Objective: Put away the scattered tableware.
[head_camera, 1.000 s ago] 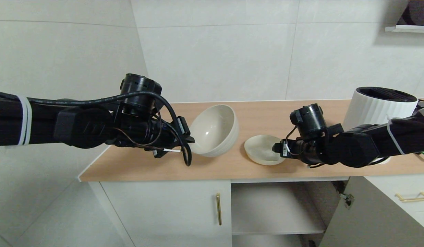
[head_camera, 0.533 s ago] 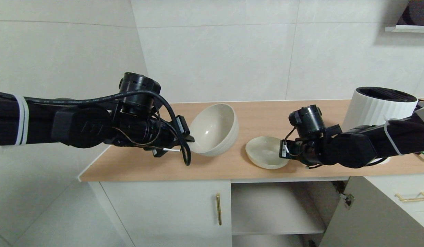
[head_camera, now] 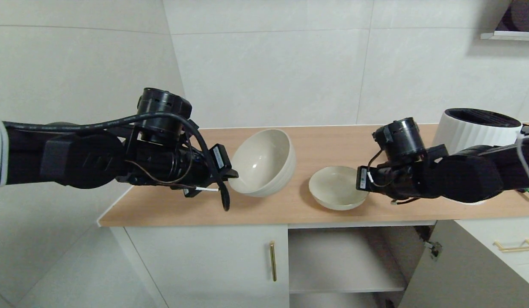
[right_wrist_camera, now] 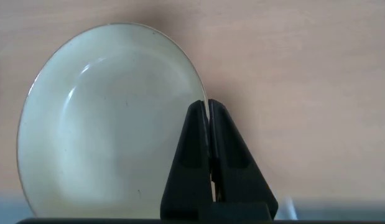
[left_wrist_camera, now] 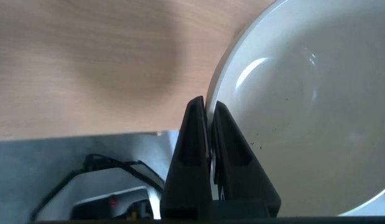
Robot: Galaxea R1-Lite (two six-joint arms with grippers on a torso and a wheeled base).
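Left wrist view: large bowl [left_wrist_camera: 304, 106] cut off at edge. Head view: small bowl [head_camera: 335, 188] rim partly behind right gripper [head_camera: 363, 185].

I work in home kitchen: white tiled wall [head_camera: 268, 77], wooden countertop [head_camera: 328, 143], white cabinet [head_camera: 204, 261] with brass handle [head_camera: 272, 261], open cupboard shelf [head_camera: 341, 261].

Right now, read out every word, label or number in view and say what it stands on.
Left wrist tag, behind the left gripper: too small to read.
Right wrist tag, behind the right gripper: too small to read.
Cable print on the left arm: too small to read.
No text on the large bowl, small bowl or counter.
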